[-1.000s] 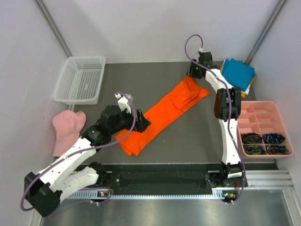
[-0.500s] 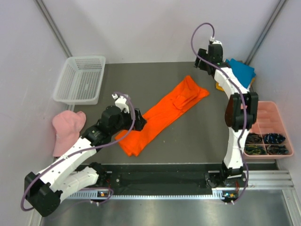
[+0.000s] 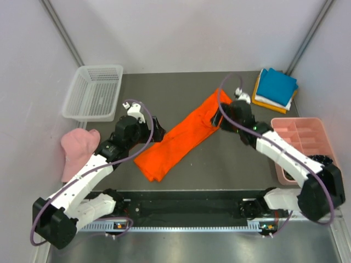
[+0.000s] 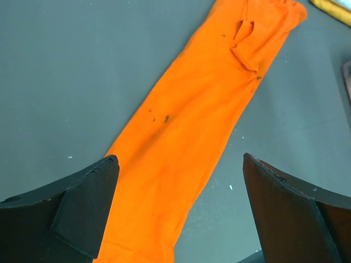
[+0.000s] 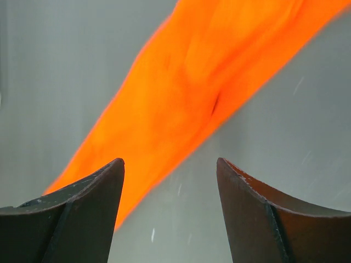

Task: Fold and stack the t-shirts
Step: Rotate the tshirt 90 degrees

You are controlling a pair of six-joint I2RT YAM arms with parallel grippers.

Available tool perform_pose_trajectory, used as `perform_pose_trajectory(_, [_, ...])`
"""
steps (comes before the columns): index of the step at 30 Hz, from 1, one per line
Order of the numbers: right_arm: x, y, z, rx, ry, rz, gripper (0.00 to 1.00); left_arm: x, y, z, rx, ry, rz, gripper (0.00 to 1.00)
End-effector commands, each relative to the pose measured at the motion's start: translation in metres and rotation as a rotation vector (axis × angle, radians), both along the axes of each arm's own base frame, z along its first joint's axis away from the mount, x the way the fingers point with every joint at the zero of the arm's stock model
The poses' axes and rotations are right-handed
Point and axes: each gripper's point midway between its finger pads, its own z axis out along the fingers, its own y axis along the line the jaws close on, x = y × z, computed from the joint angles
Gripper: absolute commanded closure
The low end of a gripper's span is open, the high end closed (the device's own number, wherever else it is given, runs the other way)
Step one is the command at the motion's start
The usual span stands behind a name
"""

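The bright orange t-shirt (image 3: 181,139) lies as a long narrow strip, running diagonally from near left to far right on the dark table. It also shows in the left wrist view (image 4: 186,120) and, blurred, in the right wrist view (image 5: 208,93). My left gripper (image 3: 157,131) is open and empty, above the strip's near-left part (image 4: 181,164). My right gripper (image 3: 220,118) is open and empty, above the strip's far-right end (image 5: 170,161). Teal blue (image 3: 277,85), white and amber yellow shirts are stacked folded at the back right.
A white mesh basket (image 3: 93,92) stands at the back left. A pale pink cap (image 3: 77,149) lies at the left edge. A pink divided tray (image 3: 304,143) with dark small items stands at the right. The amber shirt's edge (image 4: 332,10) shows at the left wrist view's top right.
My right arm has swung from the back, by the folded stack, down to the orange shirt's far-right end. My left gripper has drawn back up and left a little.
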Motion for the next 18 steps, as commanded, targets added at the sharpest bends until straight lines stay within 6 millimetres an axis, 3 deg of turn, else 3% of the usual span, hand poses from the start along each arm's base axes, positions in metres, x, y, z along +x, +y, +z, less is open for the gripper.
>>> perform_pose_trajectory(1, [-0.068,0.023,-0.039,0.130,0.116,-0.019,0.32,0.004,-0.010,0.034,-0.077,-0.077,-0.034,0.01])
perform_pose_trajectory(2, [-0.085,0.040,-0.042,0.168,0.135,0.011,0.32,0.003,-0.009,0.031,-0.074,-0.072,-0.034,0.01])
perform_pose_trajectory(3, [-0.095,0.045,-0.043,0.194,0.139,0.021,0.32,0.000,-0.008,0.032,-0.080,-0.070,-0.036,0.01])
perform_pose_trajectory(4, [-0.109,0.050,-0.057,0.191,0.170,0.036,0.32,0.000,-0.008,0.031,-0.081,-0.068,-0.037,0.01])
perform_pose_trajectory(8, [-0.157,0.090,-0.076,0.200,0.229,0.113,0.33,-0.008,-0.010,0.031,-0.095,-0.051,-0.060,0.01])
perform_pose_trajectory(13, [-0.187,0.136,-0.087,0.202,0.274,0.207,0.35,-0.016,-0.006,0.030,-0.083,-0.046,-0.065,0.01])
perform_pose_trajectory(14, [-0.189,0.140,-0.099,0.172,0.289,0.194,0.35,-0.016,-0.003,0.027,-0.068,-0.042,-0.057,0.01])
perform_pose_trajectory(15, [-0.198,0.147,-0.100,0.158,0.294,0.216,0.35,-0.018,0.002,0.019,-0.044,-0.013,-0.042,0.01])
perform_pose_trajectory(18, [-0.196,0.149,-0.098,0.132,0.280,0.193,0.35,-0.018,0.017,0.005,0.025,0.039,0.025,0.02])
